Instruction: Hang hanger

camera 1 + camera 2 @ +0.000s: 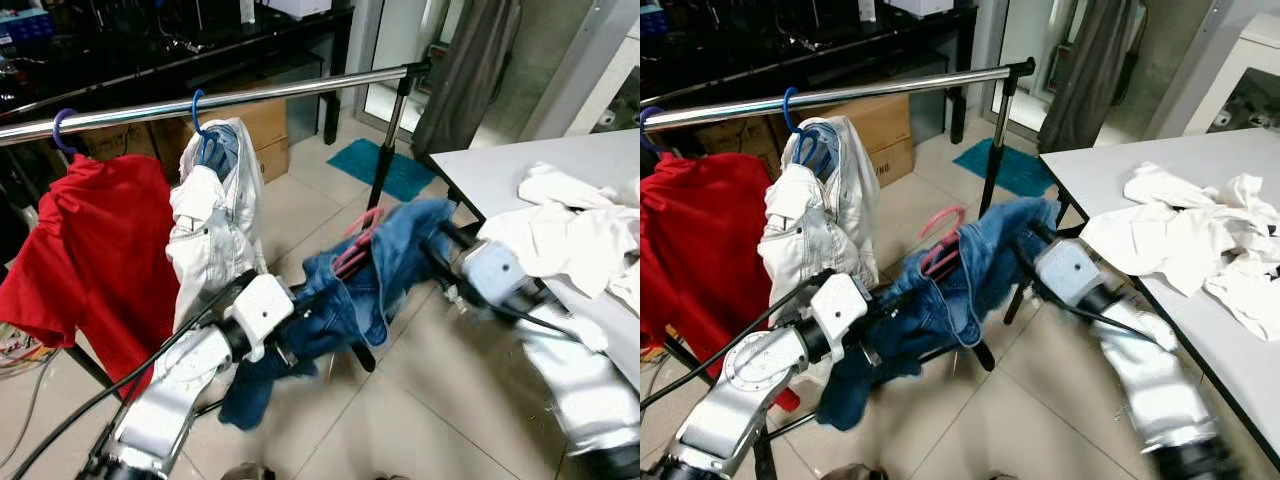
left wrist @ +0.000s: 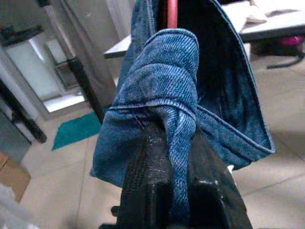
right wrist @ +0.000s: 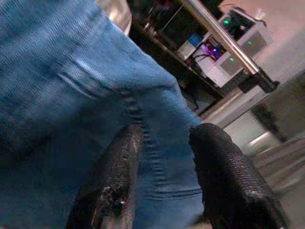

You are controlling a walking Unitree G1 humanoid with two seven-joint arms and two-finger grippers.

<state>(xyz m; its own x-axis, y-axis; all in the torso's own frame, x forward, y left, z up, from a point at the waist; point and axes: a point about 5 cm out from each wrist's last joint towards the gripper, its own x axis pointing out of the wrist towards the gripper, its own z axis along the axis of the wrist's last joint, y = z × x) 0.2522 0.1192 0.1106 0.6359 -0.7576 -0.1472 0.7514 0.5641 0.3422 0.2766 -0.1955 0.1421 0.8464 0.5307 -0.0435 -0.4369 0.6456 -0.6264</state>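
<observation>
A blue denim garment [image 1: 360, 285] on a pink hanger [image 1: 357, 240] hangs in the air between my two arms, below the silver rail [image 1: 250, 96]. My left gripper [image 2: 174, 171] is shut on a bunched fold of the denim [image 2: 167, 95] at its lower left. My right gripper [image 3: 164, 162] is open at the denim's right side. The hanger's pink hook [image 1: 940, 225] points up, well under the rail [image 1: 840, 95].
A red shirt [image 1: 95, 250] and a white jacket [image 1: 215, 215] hang from the rail on blue hangers. A grey table [image 1: 500, 165] with white clothes [image 1: 570, 235] stands at the right. The rail's black post [image 1: 390, 135] and a teal mat [image 1: 385, 165] lie beyond.
</observation>
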